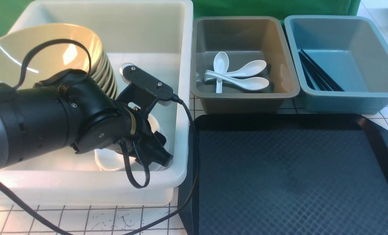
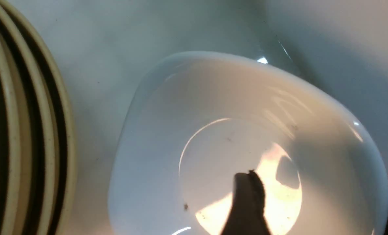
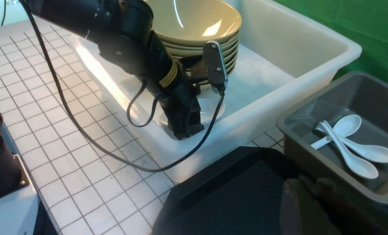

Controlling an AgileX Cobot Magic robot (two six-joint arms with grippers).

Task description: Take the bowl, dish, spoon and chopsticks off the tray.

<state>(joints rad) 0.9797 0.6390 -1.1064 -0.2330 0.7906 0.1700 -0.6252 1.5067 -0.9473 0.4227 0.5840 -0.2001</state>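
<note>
Apparently nearly finished, the tray (image 1: 292, 173) lay bare while the left gripper (image 1: 158, 153), jaws apart, hung over the dish (image 2: 246, 147) in the white tub (image 1: 184, 65).

Bare black tray (image 1: 292, 176), left arm's jaws down in white tub (image 1: 181, 49), beside stacked bowls (image 1: 50, 49).
</note>
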